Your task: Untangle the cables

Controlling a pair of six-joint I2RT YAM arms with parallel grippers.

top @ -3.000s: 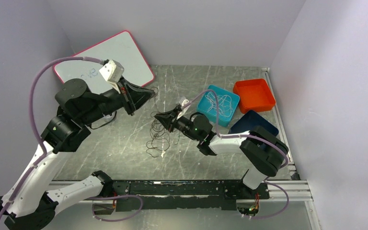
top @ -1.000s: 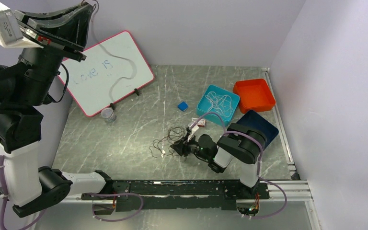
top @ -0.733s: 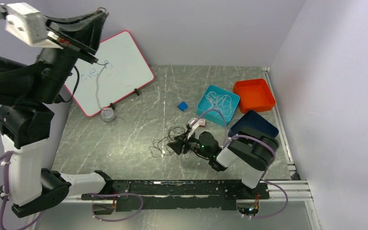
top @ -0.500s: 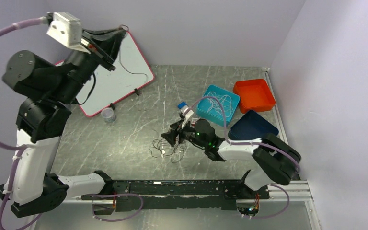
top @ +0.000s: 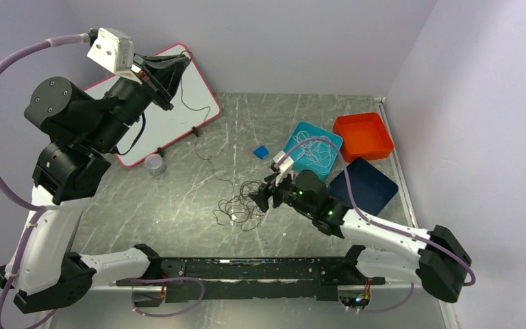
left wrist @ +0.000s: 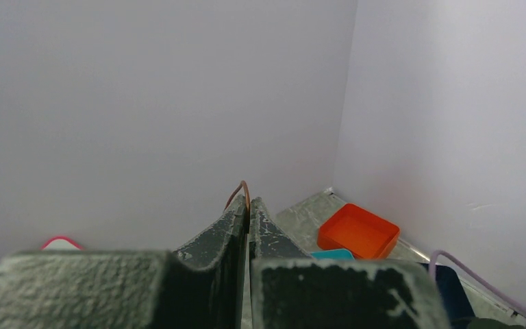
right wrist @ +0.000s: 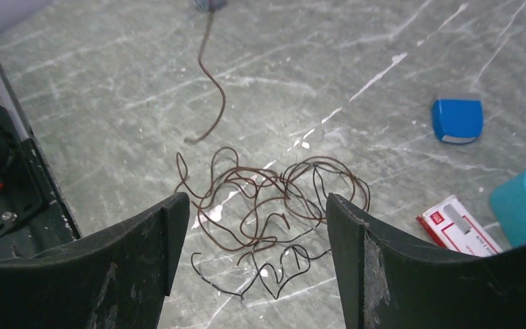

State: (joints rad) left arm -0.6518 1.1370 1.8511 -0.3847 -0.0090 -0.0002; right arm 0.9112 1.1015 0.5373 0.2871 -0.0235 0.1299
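A palm-sized tangle of thin brown and black cables point(top: 240, 205) lies on the table's middle. One brown cable point(top: 202, 140) hangs free of it from my left gripper point(top: 178, 65), which is raised high in front of the whiteboard and shut on that strand. In the left wrist view the strand loops over the closed fingertips point(left wrist: 243, 189). My right gripper point(top: 264, 199) hovers just right of the tangle, open, nothing between its fingers. In the right wrist view the tangle point(right wrist: 246, 179) lies below and between the spread fingers point(right wrist: 171, 226). Several white cables point(top: 315, 149) rest in a teal tray point(top: 303, 127).
An orange tray point(top: 363, 136) and a dark blue tray point(top: 366, 188) stand at the right. A small blue block point(top: 261, 151), a red-and-white box point(right wrist: 460, 223), a clear cup point(top: 153, 163) and a leaning whiteboard point(top: 195, 103) are also on the table.
My right gripper opened and drew back from the tangle to its right side. The left arm rose, still holding the brown cable, which now hangs free of the tangle.
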